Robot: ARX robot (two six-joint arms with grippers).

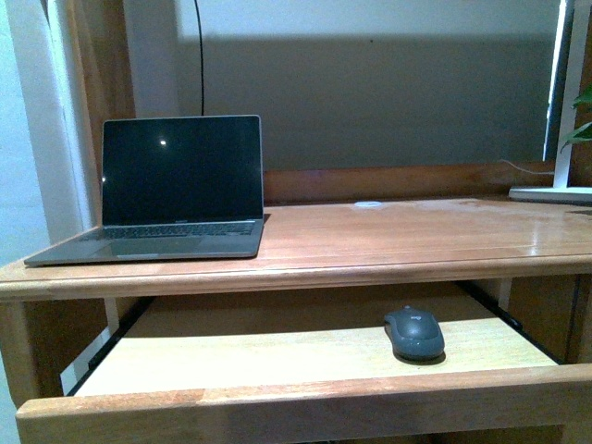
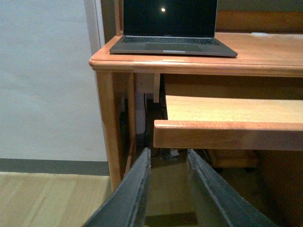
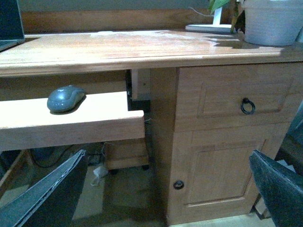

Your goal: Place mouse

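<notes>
The mouse (image 1: 414,333) is a small dark grey oval lying on the pulled-out keyboard tray (image 1: 277,356) under the desk top, towards its right side. In the right wrist view the mouse (image 3: 65,98) rests near the tray's end. My right gripper (image 3: 168,177) hangs open and wide, low in front of the desk, below and apart from the mouse. Open too, my left gripper (image 2: 169,163) sits low, below the tray's left end (image 2: 227,135), with nothing between its fingers. Neither arm shows in the front view.
An open laptop (image 1: 171,190) with a dark screen stands on the desk top (image 1: 416,231) at the left. A white lamp base (image 1: 553,193) and a plant pot (image 3: 272,21) are at the right. A drawer and cabinet door (image 3: 220,170) fill the desk's right side.
</notes>
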